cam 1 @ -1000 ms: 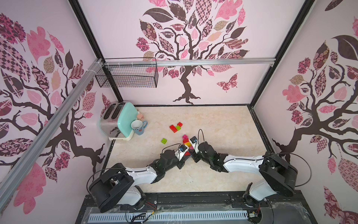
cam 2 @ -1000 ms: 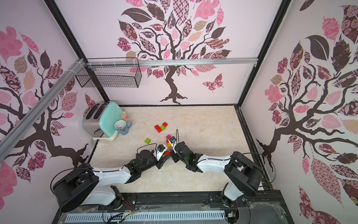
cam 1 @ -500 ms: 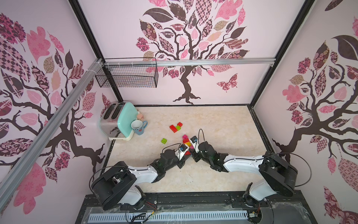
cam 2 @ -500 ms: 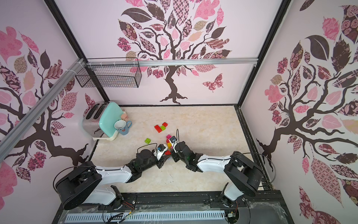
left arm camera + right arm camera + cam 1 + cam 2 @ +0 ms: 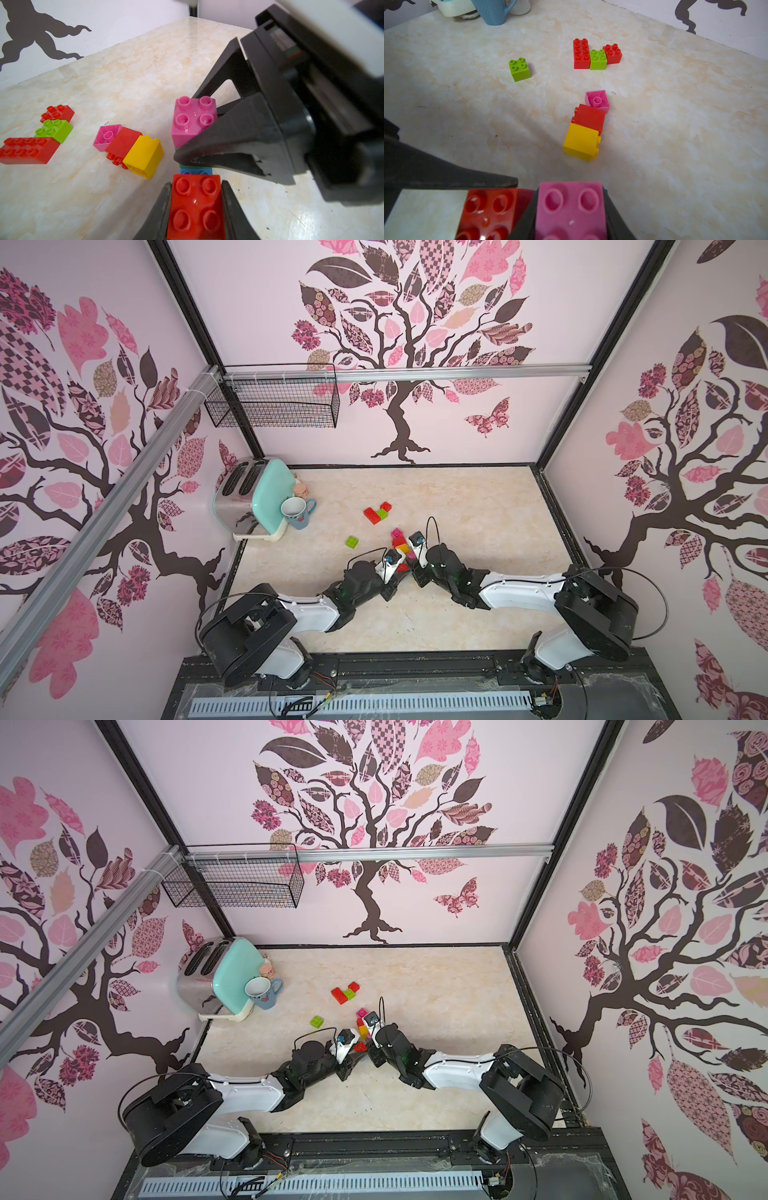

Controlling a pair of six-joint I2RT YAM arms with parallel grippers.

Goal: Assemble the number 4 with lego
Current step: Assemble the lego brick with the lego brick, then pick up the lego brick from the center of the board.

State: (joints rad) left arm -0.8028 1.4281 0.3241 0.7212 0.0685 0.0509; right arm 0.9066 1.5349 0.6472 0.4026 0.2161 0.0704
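Note:
In the left wrist view my left gripper (image 5: 196,185) is shut on a red lego brick (image 5: 196,207), studs up. My right gripper (image 5: 571,191) is shut on a pink brick (image 5: 571,209) just beyond it. A blue brick (image 5: 194,172) with a green edge above it sits between the two, largely hidden by a right finger (image 5: 228,143). In both top views the two grippers meet at mid-table (image 5: 405,570) (image 5: 365,1048). Loose lego nearby: a yellow brick (image 5: 580,141), a red one (image 5: 589,118) and an upturned pink one (image 5: 597,100) in a row.
Further back lie a long red brick (image 5: 580,54), a green brick (image 5: 598,59) and a small red brick (image 5: 612,54) side by side, plus a lone green brick (image 5: 519,69). A toaster (image 5: 253,497) and a blue mug (image 5: 297,512) stand at the back left; a wire basket (image 5: 274,402) hangs on the wall.

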